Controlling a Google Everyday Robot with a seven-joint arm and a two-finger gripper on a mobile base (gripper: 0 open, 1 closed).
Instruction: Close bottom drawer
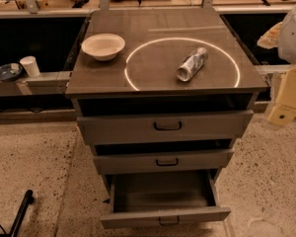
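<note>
Risk at the bottom drawer [165,216], pulled well out under the other two
Pincer [283,113] hangs at the right edge beside the top drawer [138,127], well apart from the open front; it is spread wide. An off-centre push could skew the drawer, or a hard shove set the can [192,64] rolling on the bench [103,78]. Handle [168,221] sits near the bottom edge; most of the arm [293,31] is cut off

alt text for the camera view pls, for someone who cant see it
The grey metal bottom drawer of a three-drawer cabinet is pulled well out and looks empty. On the cabinet's dark top sit a round white bowl and a crumpled silver can on its side. The robot's cream tool hangs at the right edge, apart from the cabinet.
</note>
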